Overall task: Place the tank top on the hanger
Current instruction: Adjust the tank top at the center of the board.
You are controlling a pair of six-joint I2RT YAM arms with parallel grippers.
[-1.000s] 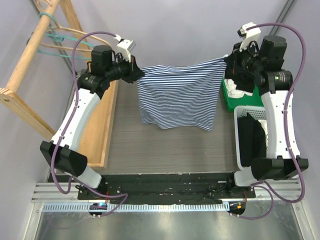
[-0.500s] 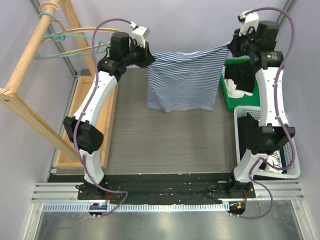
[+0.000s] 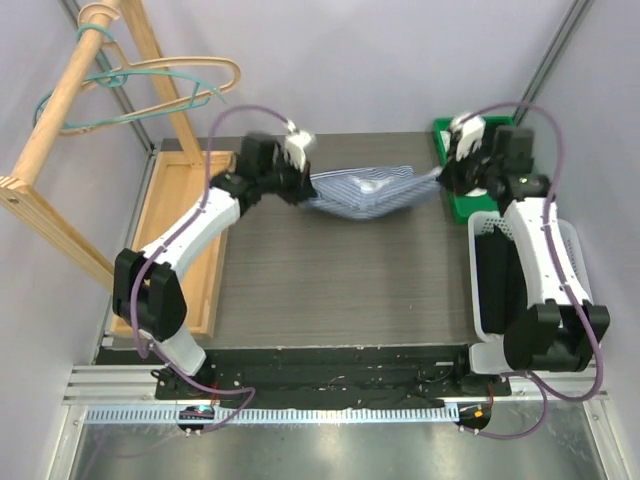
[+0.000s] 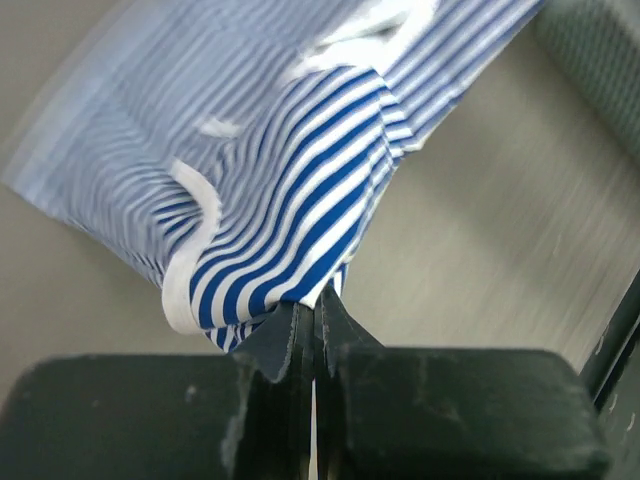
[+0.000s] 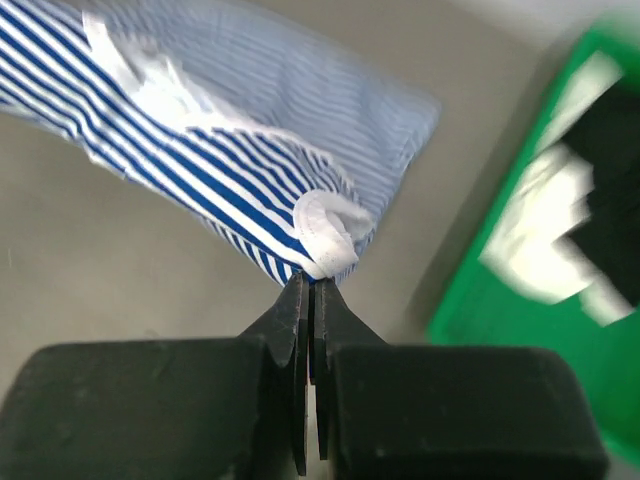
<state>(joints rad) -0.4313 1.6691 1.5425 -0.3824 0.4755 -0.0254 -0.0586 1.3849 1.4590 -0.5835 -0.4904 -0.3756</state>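
The striped tank top (image 3: 368, 193) hangs low and bunched between my two grippers, close over the far part of the grey table. My left gripper (image 3: 303, 189) is shut on its left shoulder (image 4: 300, 240). My right gripper (image 3: 440, 180) is shut on its right shoulder (image 5: 315, 240). The teal hanger (image 3: 120, 98) hangs on the wooden rail (image 3: 60, 100) at the far left, together with a tan wooden hanger (image 3: 200, 72), well away from both grippers.
A shallow wooden tray (image 3: 180, 240) lies along the left side of the table. A green bin (image 3: 462, 205) with white cloth stands at the far right. A white basket (image 3: 575, 290) holding a black garment (image 3: 495, 280) stands in front of it.
Both arms have dropped down and toward the table with the tank top. It hung spread out high between them and now sags, bunched, low over the table.
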